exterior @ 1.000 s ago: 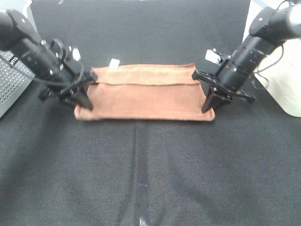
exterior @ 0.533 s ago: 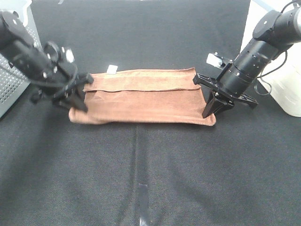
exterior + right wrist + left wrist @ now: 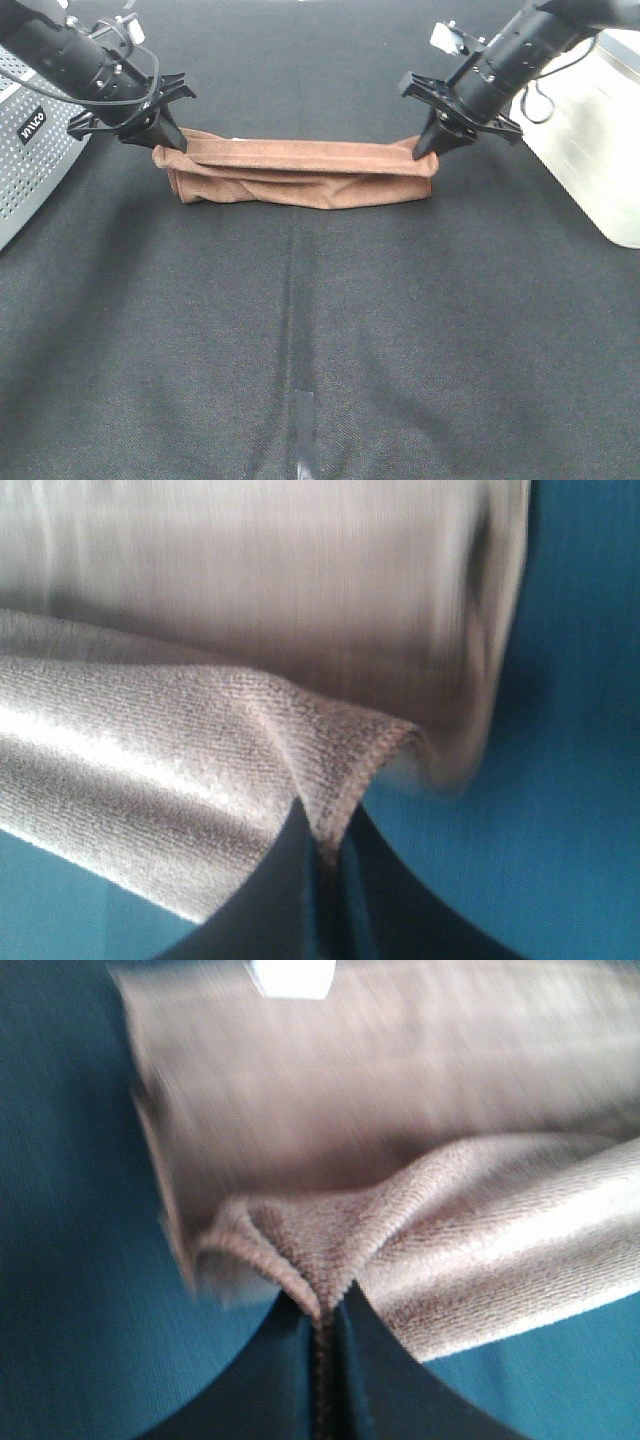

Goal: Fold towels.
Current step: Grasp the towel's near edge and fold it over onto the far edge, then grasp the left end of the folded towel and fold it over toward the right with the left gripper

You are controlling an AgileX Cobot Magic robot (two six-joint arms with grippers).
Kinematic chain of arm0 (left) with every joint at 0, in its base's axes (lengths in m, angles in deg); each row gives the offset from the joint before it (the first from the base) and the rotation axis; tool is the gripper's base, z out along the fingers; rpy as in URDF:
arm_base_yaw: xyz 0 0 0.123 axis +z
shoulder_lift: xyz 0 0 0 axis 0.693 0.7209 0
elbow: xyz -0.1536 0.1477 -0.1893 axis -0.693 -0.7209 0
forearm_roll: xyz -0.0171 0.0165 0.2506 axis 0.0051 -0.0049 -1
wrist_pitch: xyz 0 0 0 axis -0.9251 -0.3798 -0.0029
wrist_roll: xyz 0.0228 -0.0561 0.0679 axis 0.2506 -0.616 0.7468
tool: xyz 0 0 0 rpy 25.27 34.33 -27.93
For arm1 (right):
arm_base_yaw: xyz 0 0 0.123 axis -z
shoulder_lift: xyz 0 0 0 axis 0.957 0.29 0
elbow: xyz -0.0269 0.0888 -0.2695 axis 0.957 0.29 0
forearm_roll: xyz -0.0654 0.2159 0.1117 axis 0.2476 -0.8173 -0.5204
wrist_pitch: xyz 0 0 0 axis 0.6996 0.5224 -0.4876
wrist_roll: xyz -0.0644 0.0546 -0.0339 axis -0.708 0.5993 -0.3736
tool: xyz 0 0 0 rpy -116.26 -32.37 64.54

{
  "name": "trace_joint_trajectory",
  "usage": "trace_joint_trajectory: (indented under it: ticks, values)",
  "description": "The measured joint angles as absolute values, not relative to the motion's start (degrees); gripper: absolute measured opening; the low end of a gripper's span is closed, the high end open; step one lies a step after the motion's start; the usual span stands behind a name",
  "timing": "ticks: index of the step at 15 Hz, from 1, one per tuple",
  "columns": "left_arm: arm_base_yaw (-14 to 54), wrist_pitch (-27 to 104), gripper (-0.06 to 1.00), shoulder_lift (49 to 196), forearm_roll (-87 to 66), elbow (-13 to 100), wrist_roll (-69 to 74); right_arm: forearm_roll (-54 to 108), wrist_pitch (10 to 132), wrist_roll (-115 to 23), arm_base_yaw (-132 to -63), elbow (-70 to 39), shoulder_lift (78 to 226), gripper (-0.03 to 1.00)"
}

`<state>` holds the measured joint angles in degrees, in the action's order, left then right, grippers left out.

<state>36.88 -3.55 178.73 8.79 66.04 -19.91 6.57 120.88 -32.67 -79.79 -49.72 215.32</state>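
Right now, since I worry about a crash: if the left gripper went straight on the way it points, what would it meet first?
Probably the towel itself: the left gripper, shut on its corner, points down at the bunched cloth, with the black table just beneath. Depth is unclear.

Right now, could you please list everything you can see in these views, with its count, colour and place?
towel: one, reddish-brown, bunched in a long strip across the far middle of the table, held at both ends
tag: one, white, on the towel toward its left end
table cover: one, black, under everything
metal box: one, grey and perforated, at the left edge
bin: one, white, at the right edge
strip: one, grey, perhaps tape, near middle of the table cover
left gripper: one, black, shut on the towel's left end
right gripper: one, black, shut on the towel's right end
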Motion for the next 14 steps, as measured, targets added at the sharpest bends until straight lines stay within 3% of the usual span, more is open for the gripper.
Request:
trace_joint_trajectory:
  ticks: [4,6,7,8,9,11,12,14]
  values:
    - [36.9,1.7,0.02,184.9,8.5,72.6,-19.9,7.8,121.2,-32.6,-79.8,-63.8,224.8,0.00]
    - [36.9,2.0,0.06,186.5,8.5,72.7,-19.9,8.0,120.9,-32.6,-79.8,-65.1,226.5,0.02]
    - [36.9,1.7,0.18,186.9,8.5,72.7,-20.1,8.7,120.7,-32.6,-79.8,-65.1,226.6,0.08]
    - [36.9,1.7,0.34,186.9,8.5,72.7,-20.5,8.7,120.6,-32.6,-79.8,-65.1,226.6,0.29]
    - [36.9,1.7,0.34,186.9,8.5,72.7,-20.5,8.7,120.6,-32.6,-79.8,-65.1,226.6,0.29]
    - [36.9,1.9,0.73,186.6,8.5,72.7,-21.0,8.7,121.2,-32.5,-79.8,-65.1,226.6,0.59]
    - [37.1,1.9,0.83,186.5,8.3,72.7,-22.2,8.3,122.1,-32.5,-79.8,-65.1,226.6,0.69]
    - [37.6,1.1,0.89,186.4,5.9,72.7,-26.2,8.5,124.4,-32.4,-79.8,-65.1,225.7,0.75]
